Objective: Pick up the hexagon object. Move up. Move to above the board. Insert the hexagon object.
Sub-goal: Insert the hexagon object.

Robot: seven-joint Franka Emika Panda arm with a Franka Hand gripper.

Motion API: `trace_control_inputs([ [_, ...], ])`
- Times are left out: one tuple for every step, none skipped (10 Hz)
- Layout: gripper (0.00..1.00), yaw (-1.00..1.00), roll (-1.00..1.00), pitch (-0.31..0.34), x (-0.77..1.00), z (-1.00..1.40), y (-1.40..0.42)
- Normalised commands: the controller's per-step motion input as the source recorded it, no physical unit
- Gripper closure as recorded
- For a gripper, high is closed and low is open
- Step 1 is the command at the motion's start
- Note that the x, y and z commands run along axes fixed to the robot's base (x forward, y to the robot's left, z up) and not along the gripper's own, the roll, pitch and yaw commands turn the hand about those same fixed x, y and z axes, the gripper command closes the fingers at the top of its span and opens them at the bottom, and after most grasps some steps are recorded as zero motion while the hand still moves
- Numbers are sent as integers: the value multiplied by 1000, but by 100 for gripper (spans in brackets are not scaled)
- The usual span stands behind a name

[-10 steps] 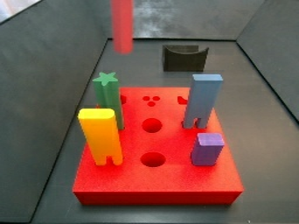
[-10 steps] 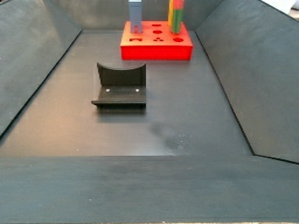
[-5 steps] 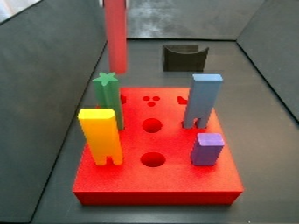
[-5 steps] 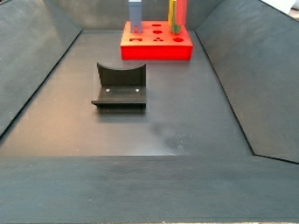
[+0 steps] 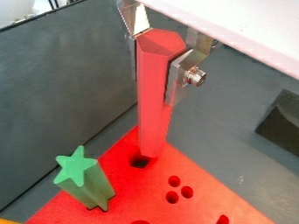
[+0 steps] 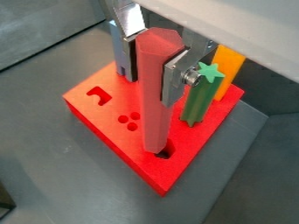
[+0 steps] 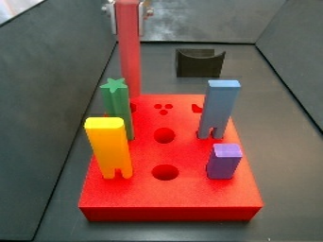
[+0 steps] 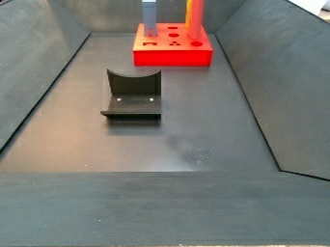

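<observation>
Over the back corner of the board [image 7: 177, 203], beside the green star-topped peg [image 7: 115, 109], the pincer [image 5: 162, 52] hangs with its silver plates clamped on the top of the hexagon object [image 5: 155, 96], which stands upright between them. In both wrist views the red prism reaches down to a small dark hole in the board [image 6: 100, 109], its lower end right at the hole's mouth; how deep it sits I cannot tell. The green star-topped peg [image 6: 201, 96] stands just beside the rod, and an orange-yellow peg [image 6: 226, 66] shows behind it. In a side view the yellow block peg [image 7: 109, 145], a blue peg [image 7: 218, 106] and a short purple peg [image 7: 225, 161] stand on the board too. The fixture [image 8: 133, 94] sits on the grey floor [image 8: 154, 145], well apart from the board [image 8: 173, 54]
</observation>
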Motion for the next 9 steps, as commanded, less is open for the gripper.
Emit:
trace_control_inputs([
  [100, 177, 7, -161, -226, -183, -97],
  [100, 194, 0, -210, -223, -220, -63],
  [100, 163, 0, -227, -229, -186, -51],
  [100, 137, 0, -169, -151, -140, -37],
  [100, 114, 0, -140, -126, -86, -66],
  [100, 117, 0, -140, -123, -106, -89],
  [100, 137, 0, -124, -114, -157, -46],
  [100, 143, 0, -76, 0, -240, -26],
  [100, 63, 0, -44, 151, -234, -46],
])
